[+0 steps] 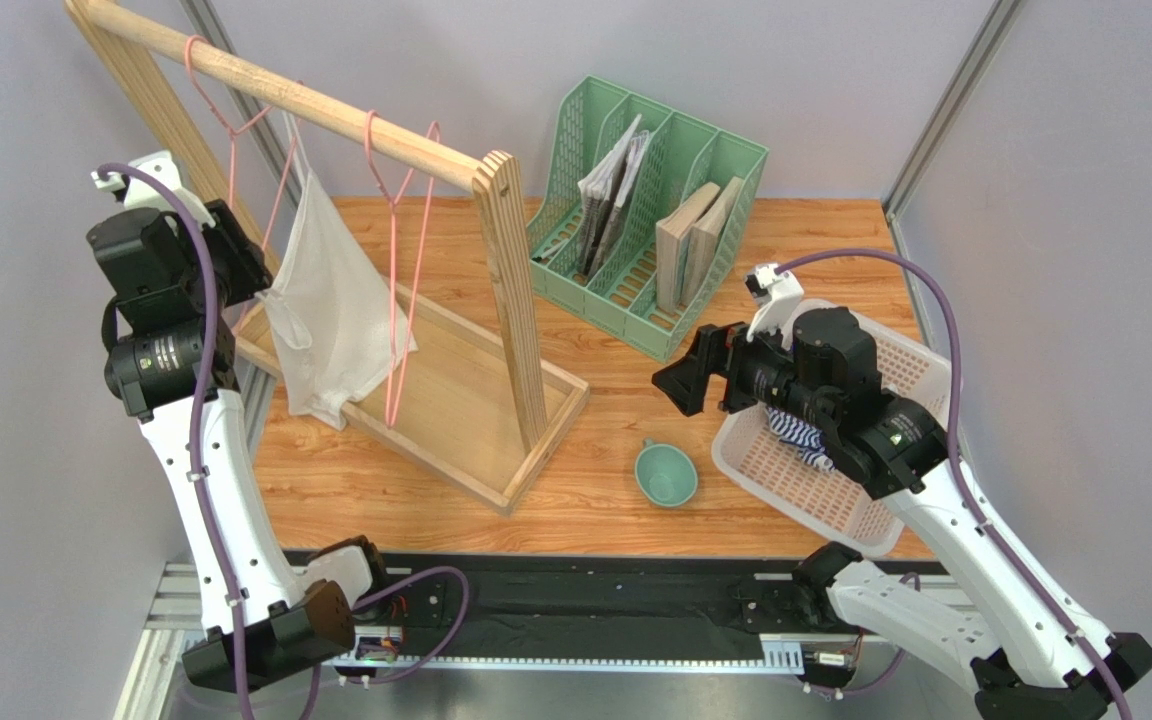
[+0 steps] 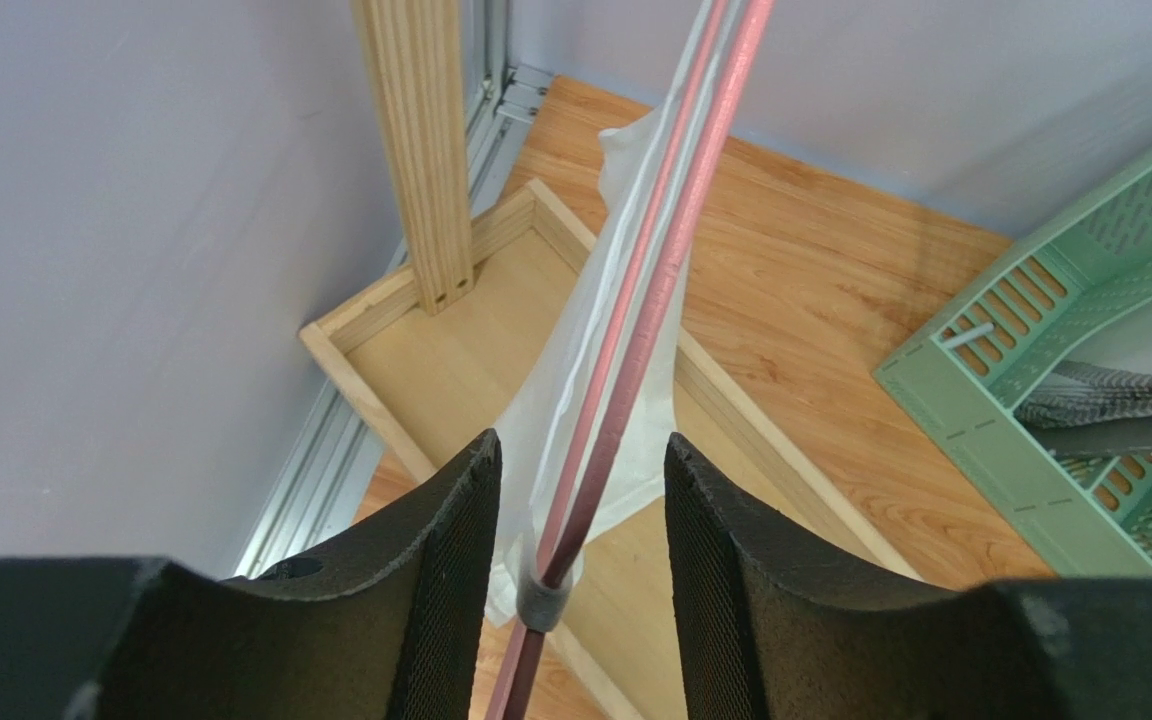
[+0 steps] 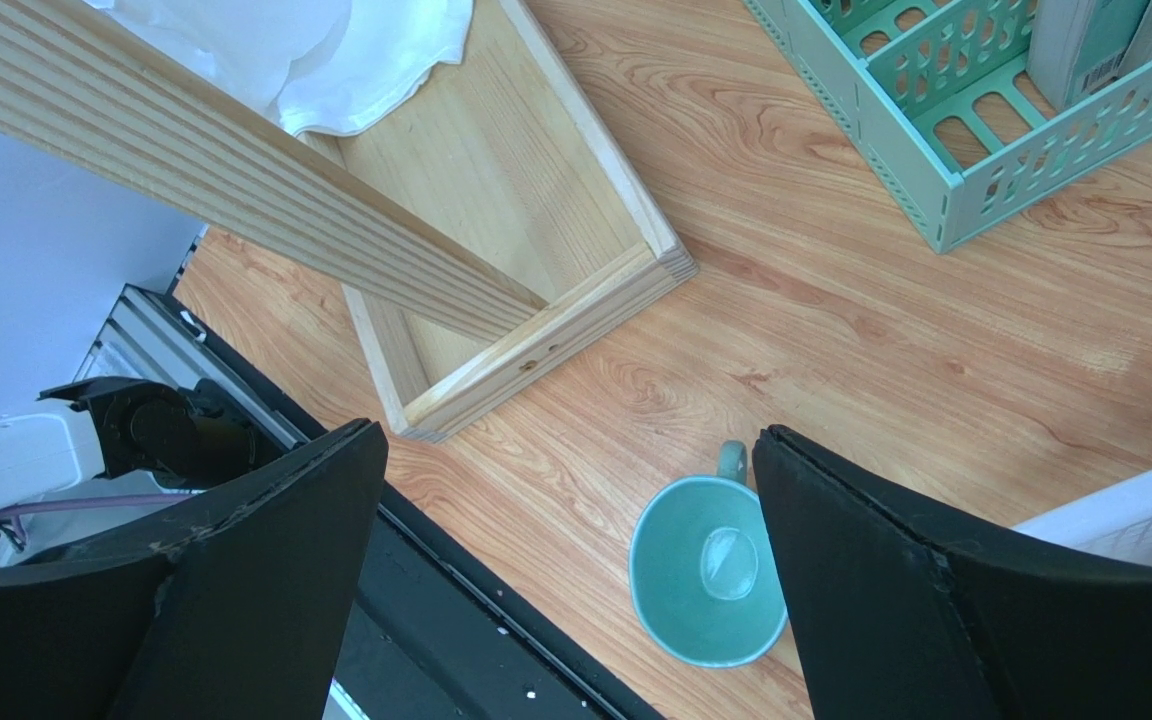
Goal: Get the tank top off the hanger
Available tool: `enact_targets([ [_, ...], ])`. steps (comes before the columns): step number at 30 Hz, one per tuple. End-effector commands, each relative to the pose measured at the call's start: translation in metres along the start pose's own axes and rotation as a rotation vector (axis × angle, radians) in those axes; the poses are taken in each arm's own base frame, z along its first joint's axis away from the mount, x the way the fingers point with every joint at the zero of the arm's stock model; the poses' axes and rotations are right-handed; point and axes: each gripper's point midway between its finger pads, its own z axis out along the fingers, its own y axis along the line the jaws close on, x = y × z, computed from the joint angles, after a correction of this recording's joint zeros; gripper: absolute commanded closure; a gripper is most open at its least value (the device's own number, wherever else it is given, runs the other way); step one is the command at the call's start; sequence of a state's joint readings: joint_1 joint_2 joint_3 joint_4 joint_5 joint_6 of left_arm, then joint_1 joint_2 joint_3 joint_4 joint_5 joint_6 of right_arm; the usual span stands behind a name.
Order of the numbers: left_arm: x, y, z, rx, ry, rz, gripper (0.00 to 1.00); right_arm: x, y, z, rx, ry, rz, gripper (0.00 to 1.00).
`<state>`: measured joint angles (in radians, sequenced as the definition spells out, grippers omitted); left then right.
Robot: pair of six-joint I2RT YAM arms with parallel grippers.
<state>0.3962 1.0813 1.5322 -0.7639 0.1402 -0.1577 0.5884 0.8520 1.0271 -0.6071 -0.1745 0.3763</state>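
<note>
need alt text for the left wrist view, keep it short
The left pincer, open, straddles a pink hanger and the white tank top draped on it, without clamping the wire. Below are the wooden rack with its tray base and upright post, and a green file organizer at right on the table.

The table [image 1: 597, 503] has a wood-grain top. Four items rest directly on it.

1. Rack [image 1: 455, 398]: wooden, with a shallow tray base. It is set diagonally across the left half, its near corner pointing toward the centre of the near edge.
2. Organizer [image 1: 642, 285]: green, slotted, at the far centre, near the right end of the rack.
3. Cup [image 1: 666, 474]: teal, upright, between the rack's near corner and the basket, apart from both.
4. Basket [image 1: 778, 468]: white, perforated, on the right side.
</note>
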Motion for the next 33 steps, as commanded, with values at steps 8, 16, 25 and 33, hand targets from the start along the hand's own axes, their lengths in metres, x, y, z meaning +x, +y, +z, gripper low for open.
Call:
enact_targets([
  [8, -0.017, -0.006, 0.008, 0.042, -0.026, -0.014, 0.6, -0.007, 0.001, 0.004, -0.008, -0.032, -0.022, 0.0],
  [16, -0.029, -0.011, -0.001, 0.05, -0.061, -0.032, 0.84, -0.008, 0.001, 0.006, -0.005, -0.026, -0.023, 0.0],
  [25, -0.05, -0.028, -0.03, 0.114, -0.121, -0.057, 1.0, -0.006, -0.001, 0.01, 0.008, -0.012, -0.018, 0.0],
  [33, -0.067, -0.043, -0.07, 0.159, -0.206, -0.093, 1.0, -0.005, -0.001, 0.013, 0.003, -0.002, -0.014, 0.0],
])
